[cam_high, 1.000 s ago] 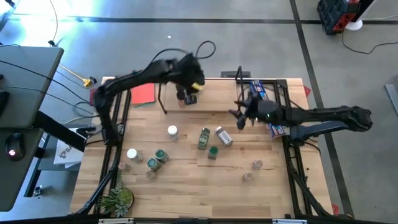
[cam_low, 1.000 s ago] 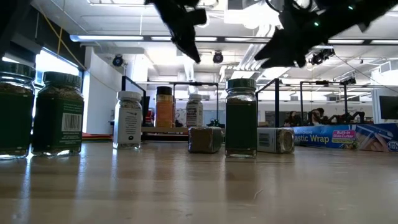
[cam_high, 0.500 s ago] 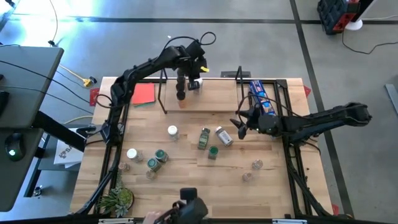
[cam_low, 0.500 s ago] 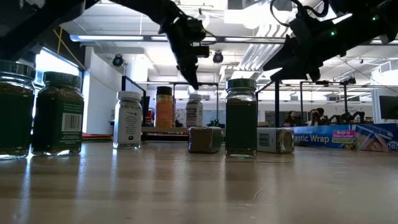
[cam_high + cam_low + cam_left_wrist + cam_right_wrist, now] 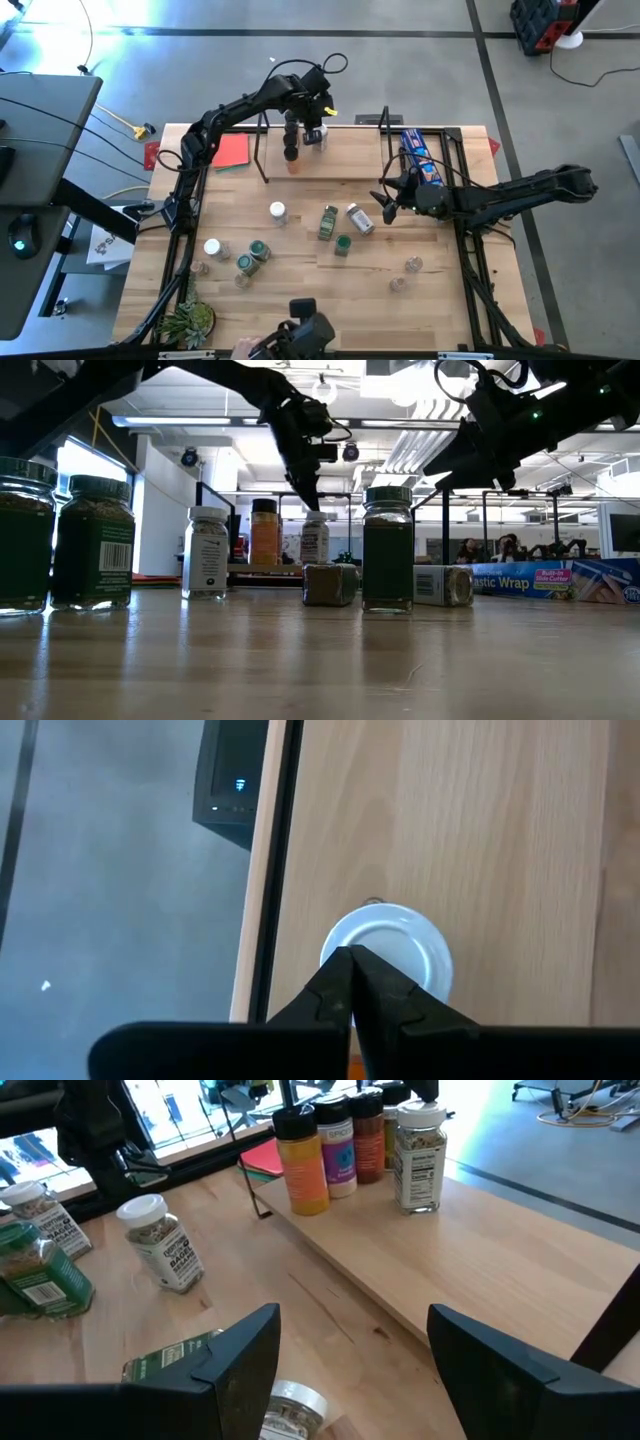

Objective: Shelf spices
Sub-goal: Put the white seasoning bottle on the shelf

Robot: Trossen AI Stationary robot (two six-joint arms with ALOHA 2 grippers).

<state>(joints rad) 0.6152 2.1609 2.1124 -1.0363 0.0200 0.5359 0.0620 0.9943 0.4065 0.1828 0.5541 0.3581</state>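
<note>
The shelf stands at the table's far middle and carries several spice jars, among them an orange one with a black lid and a white-lidded one. My left gripper is shut, points steeply down and hangs right over that white lid. Loose spice jars stand or lie on the table nearer the front. My right gripper hovers open above the table beside a lying jar, nothing between its fingers. My left gripper's shut fingertips come from above, slanting down onto the near edge of the white lid of the jar standing upright on the shelf. Whether they touch the lid or stop just above it, I cannot tell.
A blue packet lies at the shelf's right end and a red square at its left. A small plant sits at the near left corner. A person's hand with a dark device shows at the near edge.
My left gripper has moved toward the far edge and come down over the jars on the shelf, ending above the white lid. My right gripper has sunk a little toward the lying jars and stayed open. The dark device has appeared at the near edge.
</note>
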